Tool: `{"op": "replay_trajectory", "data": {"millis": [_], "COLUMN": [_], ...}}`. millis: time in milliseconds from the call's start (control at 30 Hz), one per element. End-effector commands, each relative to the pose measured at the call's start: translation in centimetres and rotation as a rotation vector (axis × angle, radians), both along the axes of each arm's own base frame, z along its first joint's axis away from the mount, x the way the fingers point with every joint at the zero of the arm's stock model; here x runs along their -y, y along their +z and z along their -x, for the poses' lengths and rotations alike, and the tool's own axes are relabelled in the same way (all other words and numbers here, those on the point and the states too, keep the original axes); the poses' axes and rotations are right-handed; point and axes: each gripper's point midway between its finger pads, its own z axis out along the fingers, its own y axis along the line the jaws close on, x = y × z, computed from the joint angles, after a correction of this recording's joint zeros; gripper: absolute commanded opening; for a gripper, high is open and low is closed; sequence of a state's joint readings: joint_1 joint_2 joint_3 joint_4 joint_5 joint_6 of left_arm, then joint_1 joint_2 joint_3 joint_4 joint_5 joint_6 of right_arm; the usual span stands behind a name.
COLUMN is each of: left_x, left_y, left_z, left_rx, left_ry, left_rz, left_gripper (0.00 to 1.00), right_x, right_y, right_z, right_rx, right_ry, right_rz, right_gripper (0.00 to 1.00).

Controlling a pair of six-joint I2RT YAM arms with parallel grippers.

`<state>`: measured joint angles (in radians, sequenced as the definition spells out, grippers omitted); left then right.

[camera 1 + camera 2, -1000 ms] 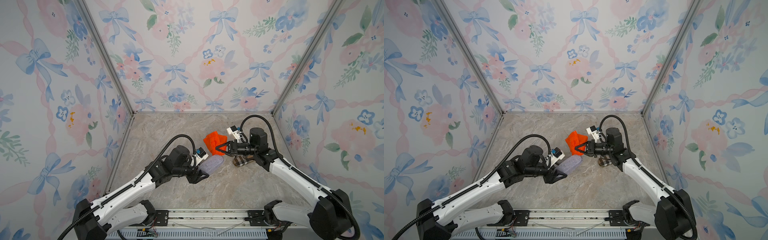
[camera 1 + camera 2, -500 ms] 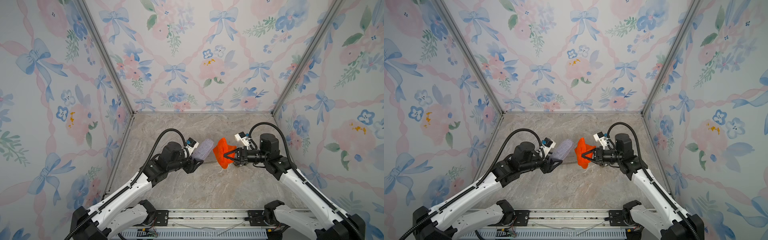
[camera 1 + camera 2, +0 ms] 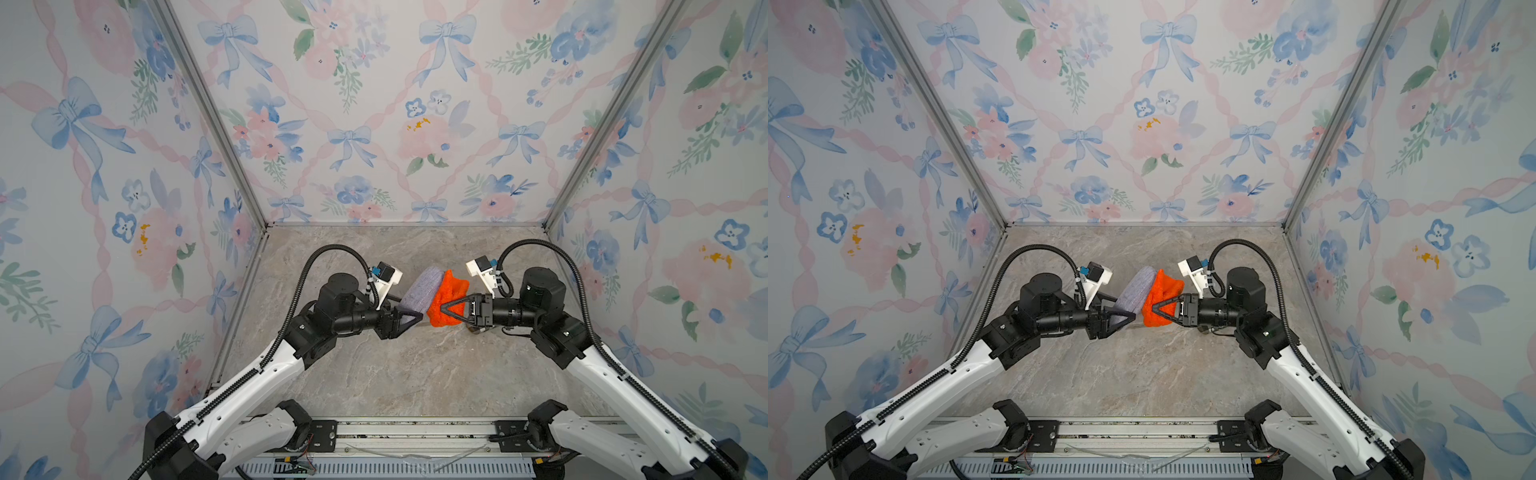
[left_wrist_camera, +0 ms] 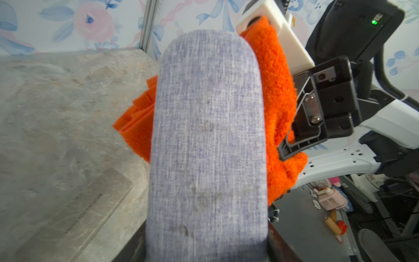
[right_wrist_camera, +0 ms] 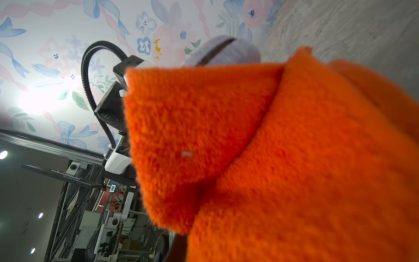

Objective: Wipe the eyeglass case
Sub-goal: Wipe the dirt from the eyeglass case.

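Wiping judged at early stage: left gripper [image 3: 417,318] clamped on eyeglass case [image 3: 419,291], held aloft over table [image 3: 374,374]; right gripper [image 3: 444,308] clamped on orange cloth [image 3: 449,293], cloth touching case flank. Remaining faces judged unwiped.

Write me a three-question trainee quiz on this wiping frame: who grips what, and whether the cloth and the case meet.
1. True or false: the left gripper is shut on the eyeglass case.
2. What does the right gripper clamp? A) nothing B) the orange cloth C) the case
3. In the left wrist view, are the cloth and the case touching or apart?

Key: 1 true; 2 B; 3 touching: the cloth is pressed against the side of the case.
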<state>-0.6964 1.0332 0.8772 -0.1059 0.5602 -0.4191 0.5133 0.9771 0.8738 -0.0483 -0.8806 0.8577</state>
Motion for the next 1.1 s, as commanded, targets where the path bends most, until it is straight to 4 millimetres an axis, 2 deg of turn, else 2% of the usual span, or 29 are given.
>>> {"op": "replay_trajectory", "data": {"millis": [0,67,133,233,333,400,467,567,767,867,1067], "left_x": [1.8,1.9,1.9,1.8,2.0,2.3,2.6,2.8,1.8,0.9,0.3], "left_y": [0.0,-0.2,0.5,2.1,3.6,4.3,4.8,5.4,5.1,5.2,6.7], "left_z": [2.6,3.2,3.3,2.7,2.0,1.8,1.9,2.2,3.0,2.7,2.2], "left_rx": [-0.099,-0.099,-0.084,-0.064,-0.058,-0.058,-0.065,-0.078,-0.085,-0.074,-0.084], "left_ry": [-0.152,-0.15,-0.143,-0.112,-0.108,-0.12,-0.136,-0.164,-0.151,-0.1,-0.076], "left_rz": [0.055,0.052,0.074,0.139,0.182,0.189,0.195,0.208,0.195,0.195,0.256], "left_gripper": [0.3,0.3,0.3,0.3,0.3,0.3,0.3,0.3,0.31,0.3,0.31], "right_x": [-0.2,-0.1,-0.4,-1.8,-3.6,-4.0,-4.0,-3.3,0.1,1.5,2.9], "right_y": [3.8,4.4,4.4,3.3,1.2,0.2,0.4,2.1,6.7,6.8,5.2], "right_z": [-2.2,-2.0,-1.7,0.1,2.5,2.8,2.9,1.9,-2.7,-4.2,-3.5], "right_rx": [0.18,0.209,0.217,0.201,0.167,0.164,0.18,0.239,0.367,0.364,0.344], "right_ry": [-0.072,-0.07,-0.058,0.001,0.088,0.075,0.072,0.054,-0.042,-0.087,-0.116], "right_rz": [-0.053,-0.055,-0.071,-0.114,-0.135,-0.131,-0.151,-0.159,-0.131,-0.105,-0.093], "right_gripper": [0.0,0.0,0.0,0.0,0.0,0.0,0.0,0.0,0.0,0.0,0.0]}}
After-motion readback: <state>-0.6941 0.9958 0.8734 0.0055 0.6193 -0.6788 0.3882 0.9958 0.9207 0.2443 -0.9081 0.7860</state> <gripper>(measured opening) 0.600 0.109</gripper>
